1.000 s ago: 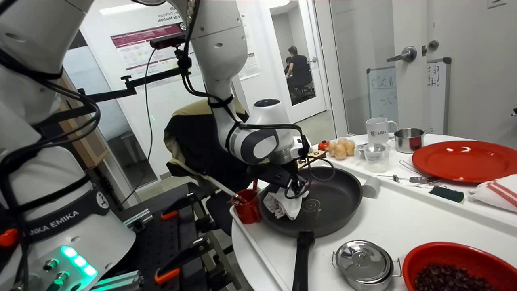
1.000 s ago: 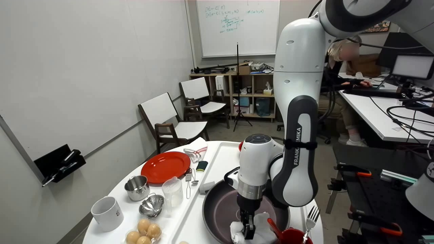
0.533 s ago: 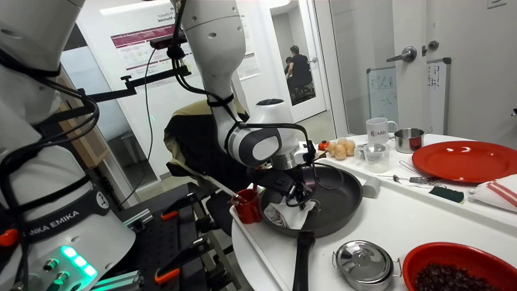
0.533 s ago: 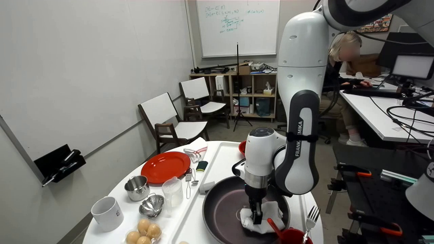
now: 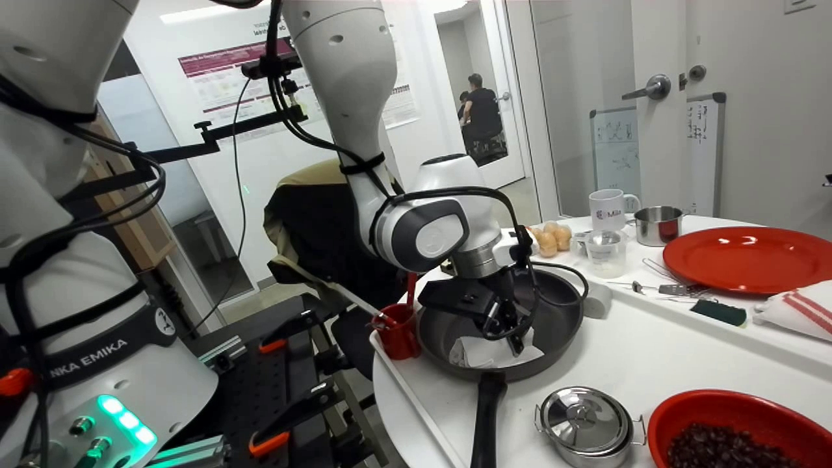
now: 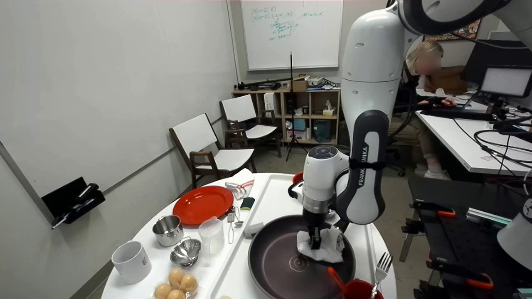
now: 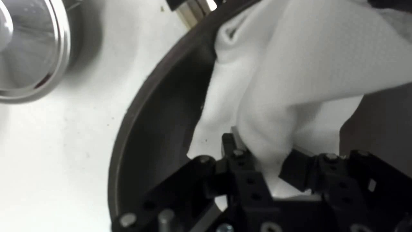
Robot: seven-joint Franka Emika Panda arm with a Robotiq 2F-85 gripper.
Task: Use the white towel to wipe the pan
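My gripper (image 5: 518, 339) is shut on a crumpled white towel (image 5: 497, 354) and holds it low inside the dark pan (image 5: 560, 335). In the wrist view, the fingers (image 7: 262, 153) pinch a fold of the towel (image 7: 289, 71), which spreads over the pan floor (image 7: 167, 109). In an exterior view, the gripper (image 6: 315, 243) and towel (image 6: 332, 247) are toward the far right part of the pan (image 6: 274, 265). The towel lies near the side with the black handle (image 5: 487, 416). The towel hides part of the pan floor.
A red cup with utensils (image 5: 398, 338) touches or nearly touches the pan. A lidded steel pot (image 5: 585, 422) and a red bowl of dark beans (image 5: 747, 406) stand near the handle. A red plate (image 5: 747, 260) and a striped cloth (image 5: 803, 312) lie beyond.
My gripper has moved the towel across the pan floor toward the handle side, still holding it. The bare part of the pan with the round logo shows again in an exterior view.
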